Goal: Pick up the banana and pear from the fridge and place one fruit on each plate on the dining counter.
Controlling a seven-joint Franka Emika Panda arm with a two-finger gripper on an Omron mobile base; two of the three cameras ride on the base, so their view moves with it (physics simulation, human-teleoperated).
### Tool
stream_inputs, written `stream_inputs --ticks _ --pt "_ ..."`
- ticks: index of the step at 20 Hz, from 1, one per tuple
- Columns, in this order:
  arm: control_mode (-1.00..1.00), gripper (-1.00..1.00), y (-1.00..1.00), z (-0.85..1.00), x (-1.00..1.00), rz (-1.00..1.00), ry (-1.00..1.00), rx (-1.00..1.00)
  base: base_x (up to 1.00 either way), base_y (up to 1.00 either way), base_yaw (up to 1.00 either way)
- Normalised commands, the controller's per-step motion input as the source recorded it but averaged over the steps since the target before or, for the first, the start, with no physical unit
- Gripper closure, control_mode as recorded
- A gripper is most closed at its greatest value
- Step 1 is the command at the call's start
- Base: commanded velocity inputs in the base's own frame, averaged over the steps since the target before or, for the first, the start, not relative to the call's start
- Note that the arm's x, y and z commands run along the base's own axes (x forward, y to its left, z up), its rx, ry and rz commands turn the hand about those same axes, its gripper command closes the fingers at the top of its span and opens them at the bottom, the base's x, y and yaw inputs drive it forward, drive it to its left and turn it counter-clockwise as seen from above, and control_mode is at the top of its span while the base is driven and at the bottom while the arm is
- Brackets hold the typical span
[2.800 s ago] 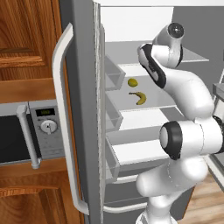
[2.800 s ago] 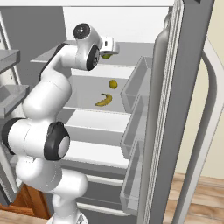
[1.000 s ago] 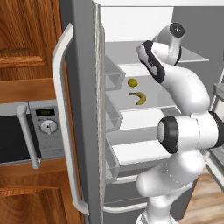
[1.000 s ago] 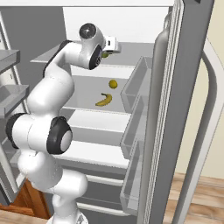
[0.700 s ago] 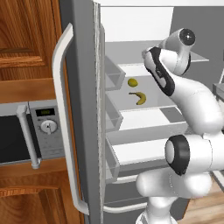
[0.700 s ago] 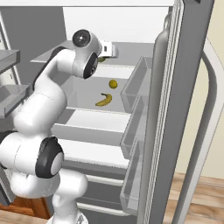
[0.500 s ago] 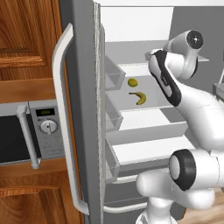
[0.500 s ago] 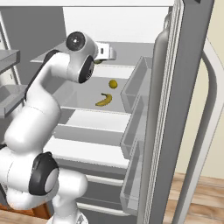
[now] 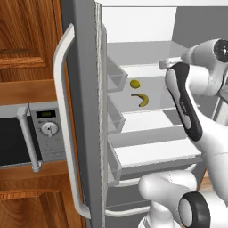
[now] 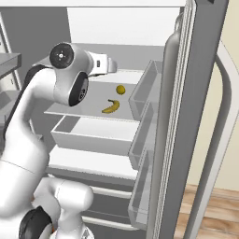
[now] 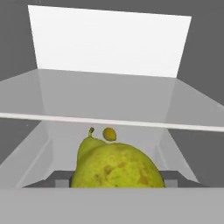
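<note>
The fridge stands open. My gripper is shut on the yellow-green pear, which sits low and close in the hand view, stem up, between the grey fingers. In the right base view the hand hovers in front of the upper shelf. The curved yellow banana lies free on the shelf below the hand. The plates and the dining counter are out of view.
A small round yellow fruit rests behind the banana. Door bins line both open doors. A pale drawer sits under the shelf. A microwave and wood cabinets stand left of the fridge.
The hand has drawn back out of the upper shelf with the pear in it, and the arm's elbow has swung outward. The banana and the round fruit have not moved.
</note>
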Motion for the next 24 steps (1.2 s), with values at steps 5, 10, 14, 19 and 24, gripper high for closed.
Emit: stream_inputs --ticks 5,10,14,19,24 --pt "-1.00 1.00 0.08 0.04 -1.00 0.00 0.05 0.00 0.00 0.00 0.00" --pt "-1.00 1.00 0.19 -0.06 -0.84 0.00 0.10 -0.01 0.00 0.00 0.00" --pt "-1.00 1.00 0.31 -0.07 -0.37 0.00 0.16 -0.02 0.00 0.00 0.00" --pt "-1.00 1.00 0.14 0.02 -0.05 0.00 0.09 0.00 0.00 0.00 0.00" --pt "1.00 1.00 0.07 0.00 -0.15 0.00 0.06 0.00 -0.54 0.14 0.00"
